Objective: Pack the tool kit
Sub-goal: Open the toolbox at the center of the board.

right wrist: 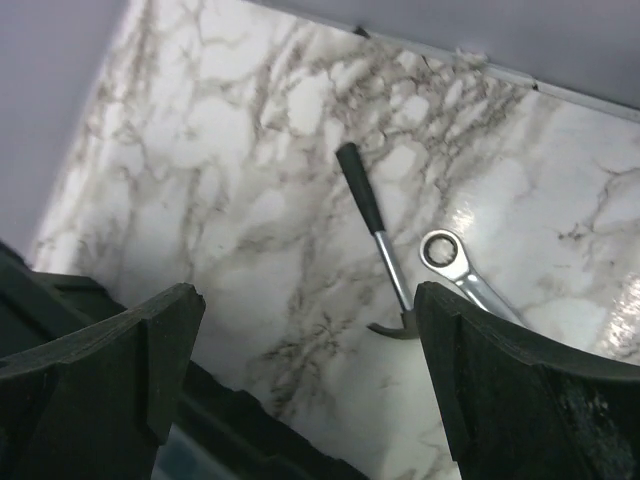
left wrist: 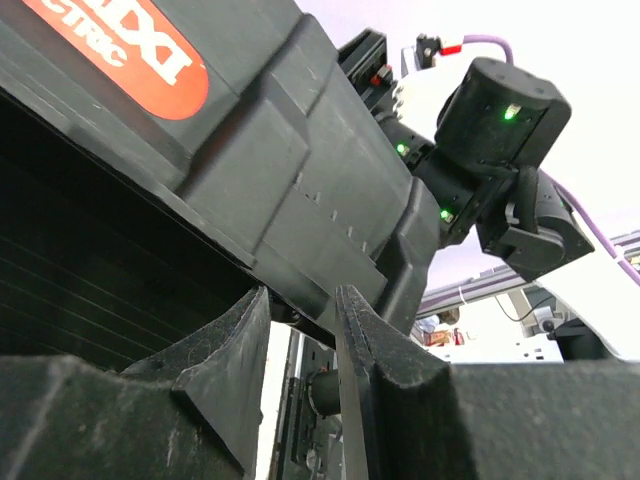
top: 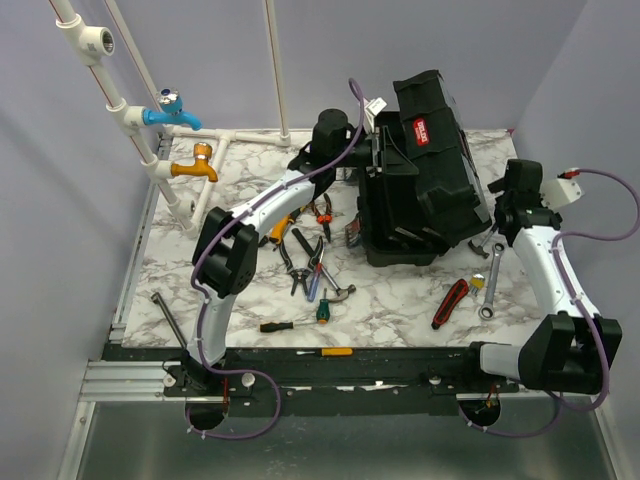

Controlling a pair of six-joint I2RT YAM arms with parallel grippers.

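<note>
The black toolbox stands at the back middle-right of the marble table, its lid with a red label tilted up. My left gripper is at the toolbox's left side; in the left wrist view its jaws stand narrowly apart on the lower edge of the lid. My right gripper hangs wide open and empty by the toolbox's right side, above a small hammer and a ring wrench. Pliers and screwdrivers lie left of the toolbox.
A red-black tool and a wrench lie at the front right. A yellow screwdriver lies on the front rail, and a metal bar at the front left. The blue tap and orange tap on white pipes stand at the back left.
</note>
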